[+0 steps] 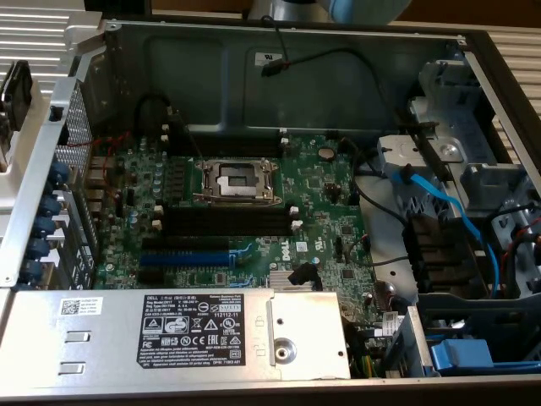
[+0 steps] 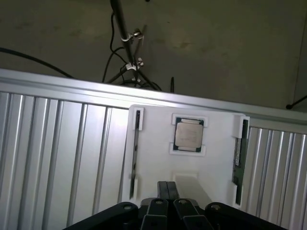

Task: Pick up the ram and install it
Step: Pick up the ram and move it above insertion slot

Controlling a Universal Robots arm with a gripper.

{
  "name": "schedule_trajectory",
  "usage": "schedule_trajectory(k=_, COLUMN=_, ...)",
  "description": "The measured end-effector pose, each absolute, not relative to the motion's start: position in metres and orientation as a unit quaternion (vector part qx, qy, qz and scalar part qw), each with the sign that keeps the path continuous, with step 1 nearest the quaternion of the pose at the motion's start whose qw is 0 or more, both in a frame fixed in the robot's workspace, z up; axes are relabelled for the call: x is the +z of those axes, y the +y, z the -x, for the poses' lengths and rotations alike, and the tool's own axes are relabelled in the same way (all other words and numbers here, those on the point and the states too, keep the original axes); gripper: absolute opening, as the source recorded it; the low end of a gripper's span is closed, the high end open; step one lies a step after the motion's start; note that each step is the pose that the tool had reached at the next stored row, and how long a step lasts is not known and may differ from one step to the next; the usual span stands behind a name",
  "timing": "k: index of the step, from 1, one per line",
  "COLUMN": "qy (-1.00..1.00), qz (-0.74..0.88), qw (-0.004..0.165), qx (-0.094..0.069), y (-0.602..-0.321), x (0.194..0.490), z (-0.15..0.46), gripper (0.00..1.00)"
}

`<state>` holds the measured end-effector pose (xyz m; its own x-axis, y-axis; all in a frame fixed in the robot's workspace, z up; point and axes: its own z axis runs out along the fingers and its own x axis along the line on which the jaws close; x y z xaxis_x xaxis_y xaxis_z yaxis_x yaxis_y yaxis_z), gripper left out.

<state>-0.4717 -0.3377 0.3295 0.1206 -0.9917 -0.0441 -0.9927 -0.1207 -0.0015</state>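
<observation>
pickup looked like the step in hand: the gripper [image 2: 168, 188] hung over the white tray [image 2: 153, 170], pincer shut, fingers pressed together on nothing. the ram [image 2: 239, 155] stood on edge in a slot at the tray's side, apart from the fingers. grasping it would likely call for parted jaws lined along the stick.

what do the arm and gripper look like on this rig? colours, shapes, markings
Gripper: matte black, two slim jaws on angular linkage bars with round pivot joints. No markings or cables visible on it. Arm: silver-grey segment with a light blue cap, at the exterior view's top edge.
</observation>
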Motion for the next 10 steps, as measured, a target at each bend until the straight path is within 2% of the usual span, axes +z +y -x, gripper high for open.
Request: schedule_trajectory(k=10, qy=0.663, qz=0.748, qw=0.018, qx=0.018, y=-0.347, x=0.309, z=0.472, gripper=0.10)
